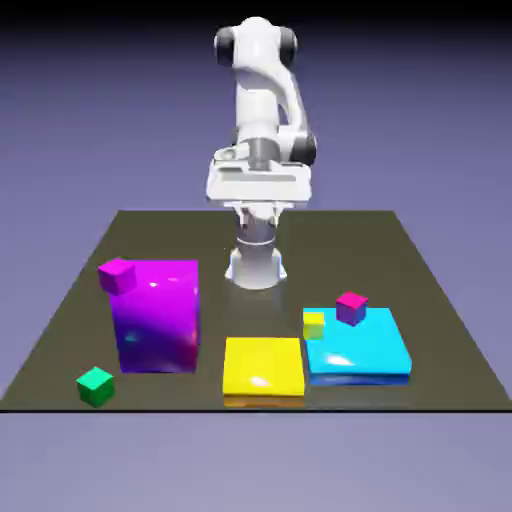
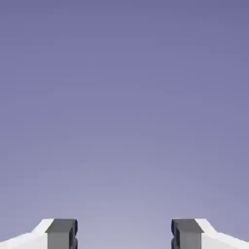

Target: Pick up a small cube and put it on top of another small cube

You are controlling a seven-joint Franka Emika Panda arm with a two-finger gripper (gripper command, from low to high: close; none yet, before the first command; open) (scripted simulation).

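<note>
Arm (image 1: 262, 110): is standing folded high above the table's (image 1: 420, 300) far edge.
Gripper (image 2: 124, 236): fingers are standing apart, holding nothing.
Green cube (image 1: 96, 385): is lying untouched.

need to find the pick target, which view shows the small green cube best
The exterior view: the small green cube sits in plain sight on the table near its front corner at the exterior view's left. The hand view shows none of it, only backdrop beyond the open gripper.
</note>
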